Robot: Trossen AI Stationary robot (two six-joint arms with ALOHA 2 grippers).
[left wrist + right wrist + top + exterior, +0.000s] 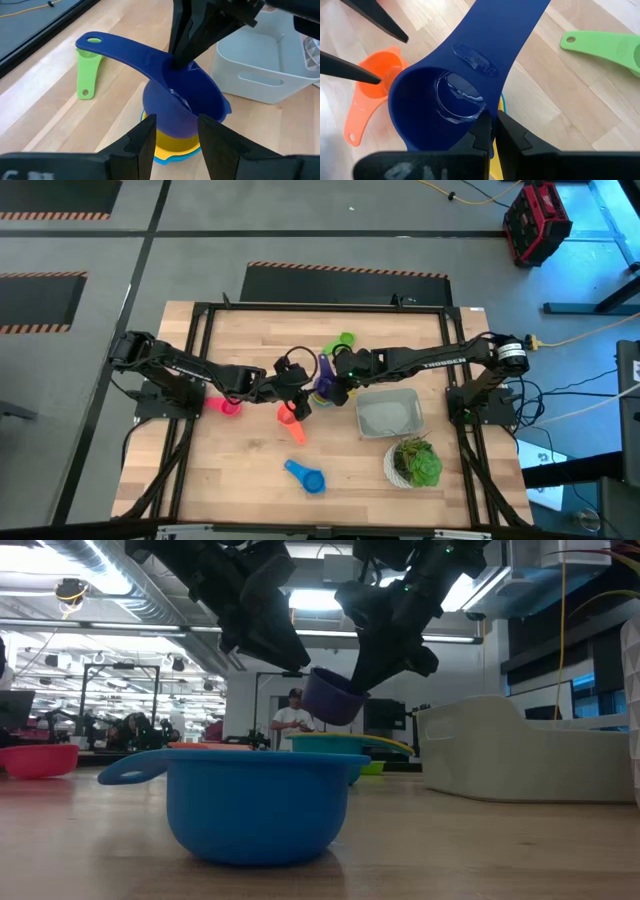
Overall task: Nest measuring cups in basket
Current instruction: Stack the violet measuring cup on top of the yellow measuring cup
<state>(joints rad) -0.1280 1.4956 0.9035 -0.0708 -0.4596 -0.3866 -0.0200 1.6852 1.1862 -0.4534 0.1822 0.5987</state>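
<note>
My right gripper [492, 125] is shut on the purple measuring cup [325, 375], held above a yellow cup nested in a teal one [170, 147] at mid-table. My left gripper [175, 145] is open just to the table's left of that stack, its fingers apart from the purple cup and over the salmon-red cup [290, 420]. The green cup [340, 343] lies farther back, the pink cup [228, 406] to the left, and the blue cup [307, 477] near the front edge. The light-gray basket [388, 412] sits right of the stack. My right gripper pinches the purple cup's wall beside the root of its handle [492, 107], one finger inside the bowl and one outside. The fingers come down slanting from the table's right. The cup is lifted clear and tilted [330, 695] just above the yellow and teal stack.
A round white pot with a green plant [413, 462] stands near the front right, close to the basket. The two grippers are close together at mid-table. Bare wood lies at the front left and along the far side. People show in the room behind the table.
</note>
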